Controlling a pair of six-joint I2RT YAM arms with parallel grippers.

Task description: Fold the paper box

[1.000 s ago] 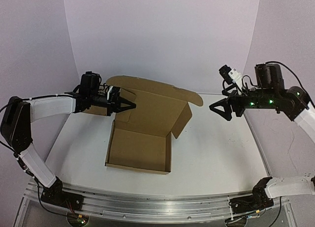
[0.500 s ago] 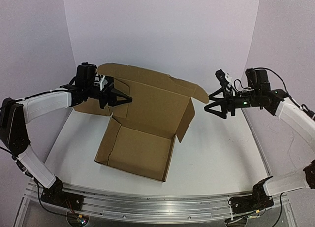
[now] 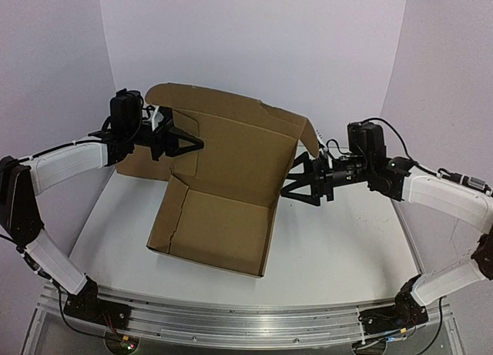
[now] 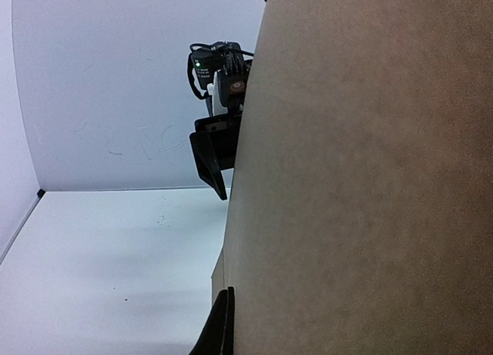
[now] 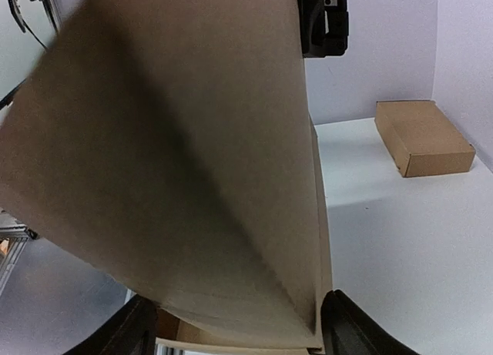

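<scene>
The paper box [image 3: 219,228] lies open mid-table with its lid panel [image 3: 239,151] raised steeply. My left gripper [image 3: 183,143] is shut on the lid's left edge. In the left wrist view one finger [image 4: 223,324] presses flat against the cardboard [image 4: 362,178], and the other finger is hidden behind it. My right gripper [image 3: 296,187] stands open astride the lid's right side flap [image 3: 302,143]. In the right wrist view that flap [image 5: 200,162] fills the gap of the right gripper [image 5: 235,328], and its edge touches the right finger [image 5: 347,328].
A second, closed brown box [image 5: 424,137] sits at the back left of the table, partly hidden behind the left gripper in the top view [image 3: 139,166]. White walls close in the table. The right gripper's finger [image 4: 209,161] shows past the lid's edge in the left wrist view.
The left gripper has raised the lid, and the box has shifted. The right arm has swung left and down to the right side flap, and its jaws have narrowed.
</scene>
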